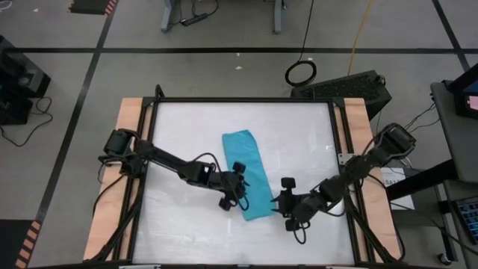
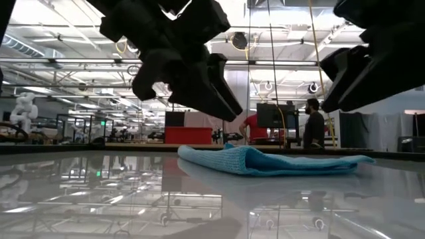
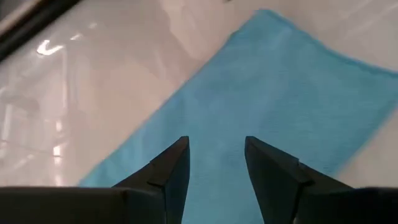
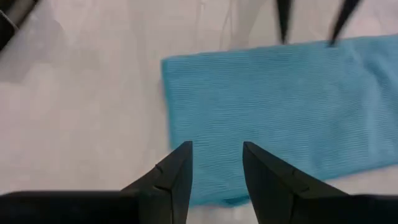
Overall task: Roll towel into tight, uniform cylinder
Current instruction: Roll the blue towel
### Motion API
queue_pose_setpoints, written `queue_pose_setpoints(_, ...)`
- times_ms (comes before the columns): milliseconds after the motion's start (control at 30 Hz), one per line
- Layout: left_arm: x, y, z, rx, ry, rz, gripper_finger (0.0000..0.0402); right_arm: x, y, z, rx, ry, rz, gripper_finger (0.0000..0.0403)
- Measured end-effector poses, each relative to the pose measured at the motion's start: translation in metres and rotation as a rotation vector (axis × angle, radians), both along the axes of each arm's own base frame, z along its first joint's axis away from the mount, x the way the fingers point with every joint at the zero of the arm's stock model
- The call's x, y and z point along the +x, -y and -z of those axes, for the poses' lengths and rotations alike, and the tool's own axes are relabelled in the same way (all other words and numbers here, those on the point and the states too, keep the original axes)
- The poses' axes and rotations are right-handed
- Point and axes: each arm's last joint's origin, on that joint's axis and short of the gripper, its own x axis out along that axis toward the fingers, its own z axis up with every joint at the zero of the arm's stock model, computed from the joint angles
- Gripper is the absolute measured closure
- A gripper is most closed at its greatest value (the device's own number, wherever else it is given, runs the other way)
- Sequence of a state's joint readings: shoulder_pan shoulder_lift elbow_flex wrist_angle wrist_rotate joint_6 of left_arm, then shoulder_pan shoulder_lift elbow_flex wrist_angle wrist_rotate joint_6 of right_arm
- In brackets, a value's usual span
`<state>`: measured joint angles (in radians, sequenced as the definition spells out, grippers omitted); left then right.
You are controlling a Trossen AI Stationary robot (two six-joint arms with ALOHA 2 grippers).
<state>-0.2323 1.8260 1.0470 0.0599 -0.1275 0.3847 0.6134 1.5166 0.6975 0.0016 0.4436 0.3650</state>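
Here the soft turquoise-blue cloth towel (image 1: 248,172) lies flat between both claws — left claw (image 3: 214,155) and right claw (image 4: 216,160), fingers apart, holding nothing — on the white bench (image 1: 187,127).

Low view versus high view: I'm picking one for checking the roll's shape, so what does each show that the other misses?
Only the low view shows the towel side-on, lying low and flat with both grippers raised off it, plus people in the room behind. Only the high view shows its long folded outline on the table, the left gripper over its edge and the right gripper beside its near end. Both show it unrolled, fingers open.
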Motion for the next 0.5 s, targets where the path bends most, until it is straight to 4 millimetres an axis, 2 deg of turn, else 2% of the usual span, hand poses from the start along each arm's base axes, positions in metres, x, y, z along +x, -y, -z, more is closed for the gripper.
queue_pose_setpoints(267,-0.003,-0.001,0.013,-0.059,-0.097,-0.049,0.024,0.011,0.016,0.007,-0.025,-0.031,0.029,0.0271)
queue_pose_setpoints(500,-0.008,-0.013,0.023,-0.052,-0.205,-0.101,0.024,0.02,0.014,0.028,0.005,-0.072,0.047,0.0271)
